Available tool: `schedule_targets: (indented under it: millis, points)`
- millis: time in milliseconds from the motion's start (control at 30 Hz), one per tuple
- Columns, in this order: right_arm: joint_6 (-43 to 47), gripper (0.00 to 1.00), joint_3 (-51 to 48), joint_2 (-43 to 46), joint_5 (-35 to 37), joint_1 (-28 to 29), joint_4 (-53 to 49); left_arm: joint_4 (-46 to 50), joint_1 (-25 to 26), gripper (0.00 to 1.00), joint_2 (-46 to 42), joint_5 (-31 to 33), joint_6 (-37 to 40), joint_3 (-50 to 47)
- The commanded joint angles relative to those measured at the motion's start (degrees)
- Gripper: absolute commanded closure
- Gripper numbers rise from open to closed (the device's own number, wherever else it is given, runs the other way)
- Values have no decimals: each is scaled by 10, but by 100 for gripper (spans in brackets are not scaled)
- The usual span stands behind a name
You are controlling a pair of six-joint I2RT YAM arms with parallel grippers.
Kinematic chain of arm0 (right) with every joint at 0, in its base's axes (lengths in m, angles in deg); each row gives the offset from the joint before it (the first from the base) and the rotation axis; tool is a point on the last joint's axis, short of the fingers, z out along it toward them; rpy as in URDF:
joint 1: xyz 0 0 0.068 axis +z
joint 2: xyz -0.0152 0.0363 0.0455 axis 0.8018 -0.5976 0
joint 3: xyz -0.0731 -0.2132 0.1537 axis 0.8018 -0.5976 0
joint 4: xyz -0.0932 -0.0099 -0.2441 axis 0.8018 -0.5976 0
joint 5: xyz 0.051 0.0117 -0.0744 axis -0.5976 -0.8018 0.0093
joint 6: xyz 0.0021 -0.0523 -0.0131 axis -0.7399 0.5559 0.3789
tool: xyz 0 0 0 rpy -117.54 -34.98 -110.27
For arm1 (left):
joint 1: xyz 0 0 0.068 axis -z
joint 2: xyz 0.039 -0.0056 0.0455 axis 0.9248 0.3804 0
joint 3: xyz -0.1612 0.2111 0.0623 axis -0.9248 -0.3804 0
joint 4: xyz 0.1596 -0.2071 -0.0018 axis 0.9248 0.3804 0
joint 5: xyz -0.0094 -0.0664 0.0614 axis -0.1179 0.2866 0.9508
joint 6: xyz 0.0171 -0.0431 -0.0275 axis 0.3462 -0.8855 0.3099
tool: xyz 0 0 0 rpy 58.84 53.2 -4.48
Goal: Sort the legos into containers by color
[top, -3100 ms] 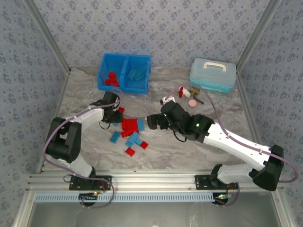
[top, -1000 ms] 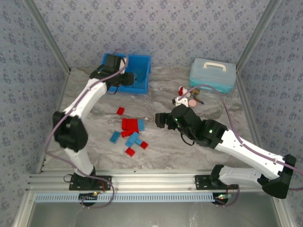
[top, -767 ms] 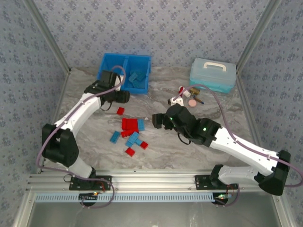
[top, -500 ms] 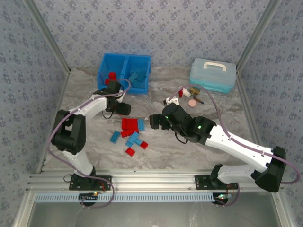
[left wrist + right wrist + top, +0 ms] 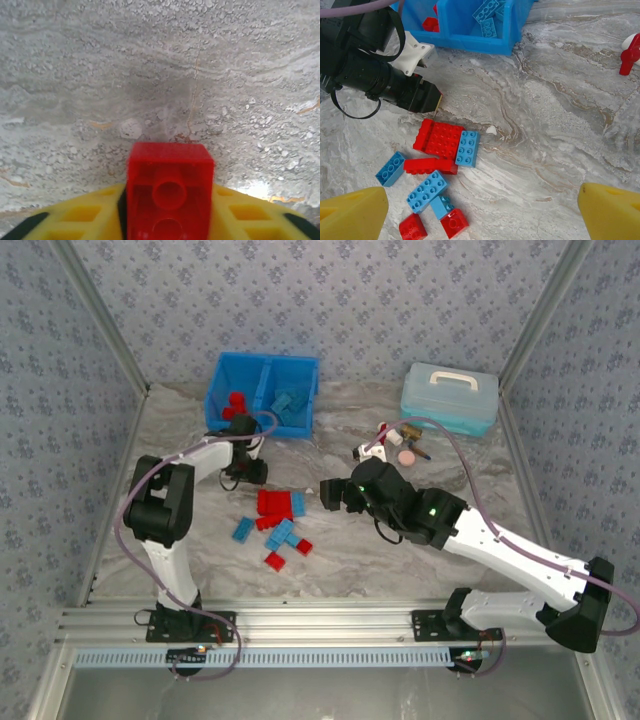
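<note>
Legible markings: none found. Legos (image 5: 443, 140), blue bin (image 5: 470, 35), pale teal box (image 5: 449, 400) and small red-and-white bottle (image 5: 384, 432) all checked. Their surfaces are too small or too blurred for any lettering, number or brand to be made out.

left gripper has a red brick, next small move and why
Probably lift straight up: the left gripper seems closed on the small red plastic brick near the marbled tabletop, and the bright blue plastic bin's left compartment already holds red bricks.
</note>
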Motion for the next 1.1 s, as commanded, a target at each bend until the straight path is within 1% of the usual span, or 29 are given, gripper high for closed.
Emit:
schedule_targets:
  millis: [0,33,67,167,233,300,367,500,633,733,933,1067]
  points:
    - [-9,0,12,-4,15,-3,-6,-3,-5,68,-9,0,-5,10]
    - [-9,0,13,-5,15,-4,-6,-4,-6,72,-13,-6,-6,9]
    - [-9,0,14,-7,15,-5,-6,-6,-7,73,-20,-15,-9,9]
    - [-9,0,16,-8,14,-8,-6,-7,-12,74,-46,-38,-22,16]
    - [-9,0,17,-9,13,-9,-7,2,-11,73,-70,-36,-27,32]
    - [-9,0,18,-8,14,-9,-8,13,-12,73,-96,-27,-31,54]
    - [-9,0,19,-8,15,-10,-8,30,-17,73,-110,-3,-33,88]
    - [-9,0,19,-8,15,-10,-6,51,-38,73,-96,30,-31,174]
    - [-9,0,21,-7,14,-9,-9,68,-57,75,-35,39,-24,278]
    - [-9,0,20,-2,16,-8,-14,77,-66,75,34,39,-14,361]
    - [-25,0,15,16,26,-4,-24,133,-84,76,198,40,-22,575]
    - [-37,0,13,27,36,0,-27,183,-97,73,308,32,-48,736]
